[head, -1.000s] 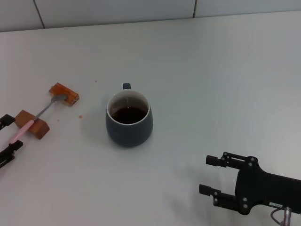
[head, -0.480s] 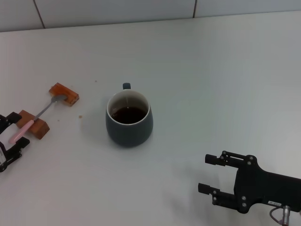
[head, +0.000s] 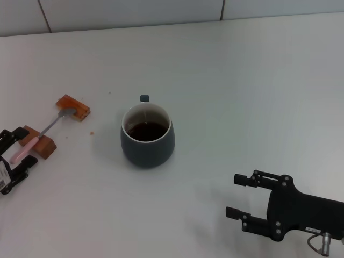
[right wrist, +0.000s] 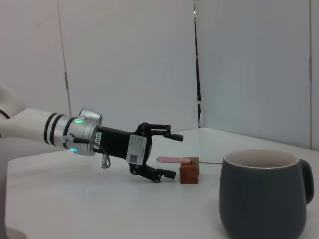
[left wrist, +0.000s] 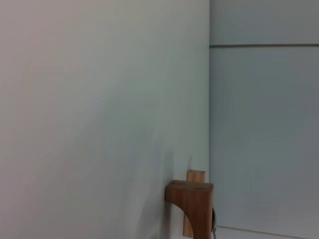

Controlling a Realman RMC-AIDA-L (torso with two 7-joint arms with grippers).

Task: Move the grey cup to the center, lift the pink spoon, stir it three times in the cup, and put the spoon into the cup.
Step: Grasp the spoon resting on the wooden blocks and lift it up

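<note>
The grey cup (head: 147, 135) with dark liquid stands mid-table; it also shows in the right wrist view (right wrist: 264, 199). The pink spoon (head: 25, 147) lies across two orange-brown blocks at the left, with its metal bowl on the far block (head: 73, 107) and its pink handle over the near block (head: 43, 144). My left gripper (head: 22, 147) is open, with its fingers on either side of the handle's end, apart from it. The right wrist view shows this gripper (right wrist: 172, 155) with the handle (right wrist: 172, 160) between its fingers. My right gripper (head: 234, 195) is open and empty near the front right.
The left wrist view shows the near block (left wrist: 192, 204) close up with the far block (left wrist: 196, 176) behind it. A tiled wall edge (head: 134, 24) runs along the back of the white table (head: 242, 97).
My left gripper has moved in from the left edge toward the spoon, and its fingers now straddle the pink handle. The right arm has barely shifted. The cup has not moved.
</note>
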